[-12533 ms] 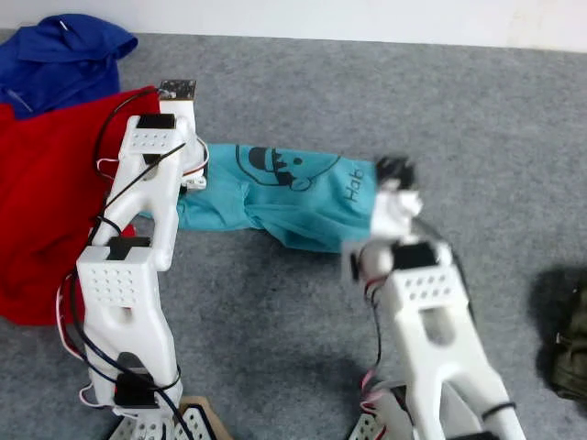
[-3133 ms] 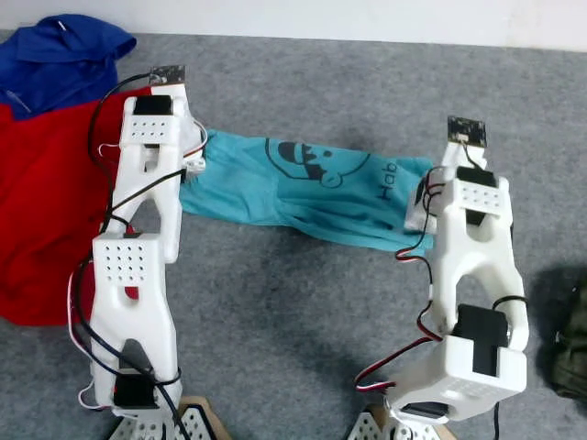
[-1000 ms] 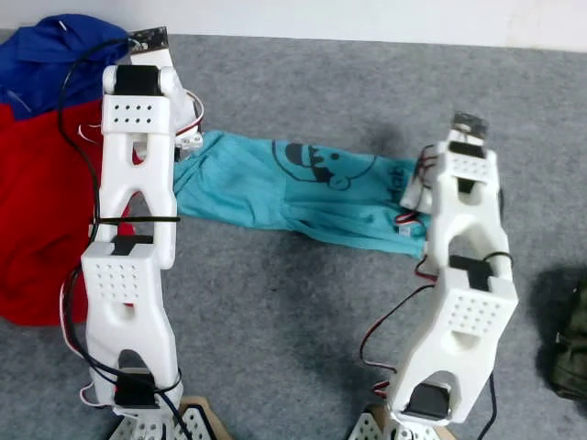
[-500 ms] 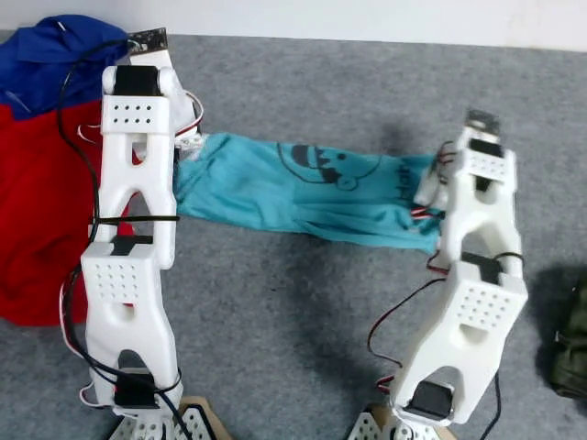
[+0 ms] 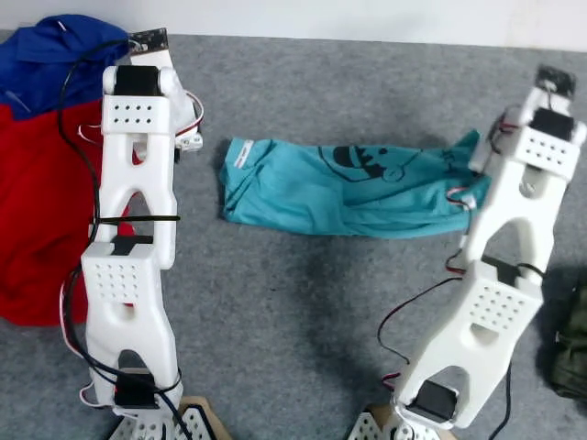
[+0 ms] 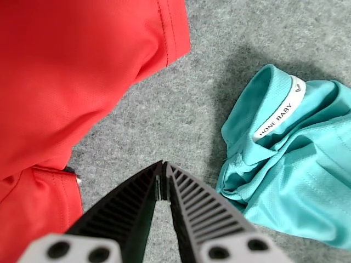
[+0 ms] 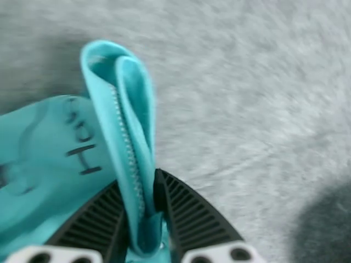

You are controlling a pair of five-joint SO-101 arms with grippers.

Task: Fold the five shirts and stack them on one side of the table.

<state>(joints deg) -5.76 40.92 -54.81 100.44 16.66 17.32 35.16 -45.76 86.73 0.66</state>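
Grey carpet point(image 5: 303, 302): right claw point(image 7: 140, 189) pinching teal shirt point(image 5: 348, 192), printed label point(image 6: 281, 115); left claw point(image 6: 163, 170) closed.

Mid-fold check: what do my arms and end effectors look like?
The left arm and right arm are white plastic shells with dot-perforated panels, black motors at the joints, and loose black, red and white cables. The left end effector and right end effector are black and ribbed, on white bases with screw holes.

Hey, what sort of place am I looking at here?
Likely a robotics test bench for cloth folding: two white arms stand side by side on a grey carpeted table, a teal shirt lies between them, and a red shirt and blue shirt are heaped at one side.
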